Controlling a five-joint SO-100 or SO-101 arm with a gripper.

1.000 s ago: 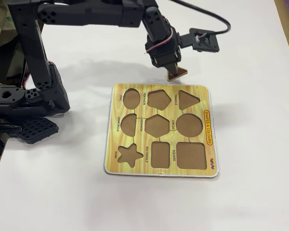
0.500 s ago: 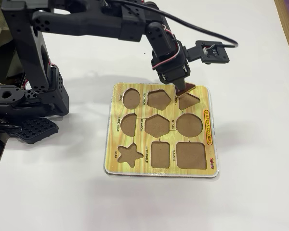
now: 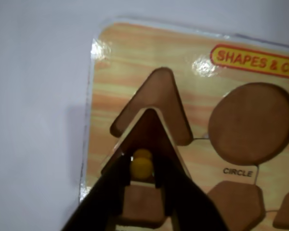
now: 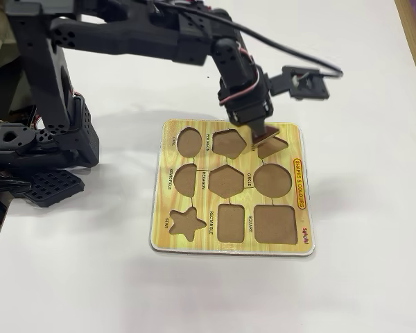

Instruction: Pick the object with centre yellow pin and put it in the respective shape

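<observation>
A wooden triangle piece (image 3: 147, 129) with a yellow pin (image 3: 142, 167) at its centre is held by my gripper (image 3: 142, 169), which is shut on the pin. The piece hangs just above the wooden shape board (image 3: 135, 53), partly over the empty triangle recess (image 3: 159, 91) and offset toward the pentagon recess. In the fixed view the gripper (image 4: 261, 132) and the triangle piece (image 4: 271, 146) are at the board's (image 4: 229, 248) far right corner. The triangle recess is partly hidden there.
The board's other recesses are empty: circle (image 3: 252, 122), hexagon (image 3: 236, 204), star (image 4: 187, 223), square (image 4: 275, 224), and several more. The arm's black base (image 4: 48, 139) stands left of the board on the white table (image 4: 360, 277).
</observation>
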